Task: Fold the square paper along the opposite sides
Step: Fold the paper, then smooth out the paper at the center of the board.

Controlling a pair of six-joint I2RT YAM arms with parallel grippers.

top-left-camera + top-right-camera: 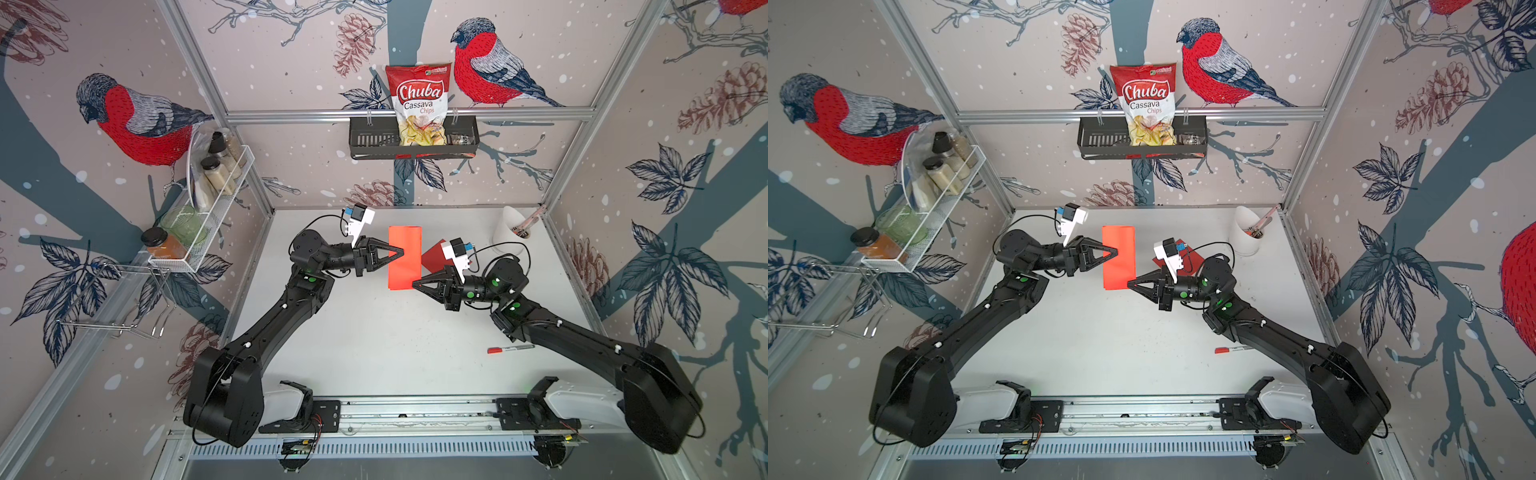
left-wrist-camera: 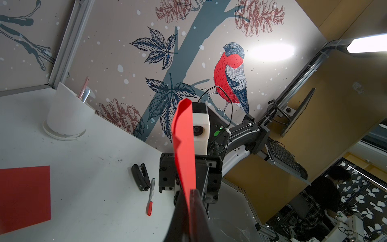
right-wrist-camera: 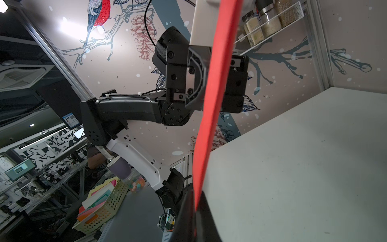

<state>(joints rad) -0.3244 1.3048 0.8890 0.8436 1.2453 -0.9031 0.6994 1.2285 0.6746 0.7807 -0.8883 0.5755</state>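
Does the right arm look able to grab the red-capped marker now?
Probably not: the right gripper is shut on the folded red paper, shared with the left gripper. The marker lies clear on the table.

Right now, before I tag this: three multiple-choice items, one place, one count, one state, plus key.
1. The marker lies: A) on the table B) in the cup C) in the wall basket
2. Red sheets over the table: A) one B) two C) three
3. The folded paper is: A) untouched B) pinched by one gripper C) pinched by both grippers
Key: A, it lies on bare table; B, folded paper plus a darker sheet lying flat; C, left gripper and right gripper each clamp an edge.
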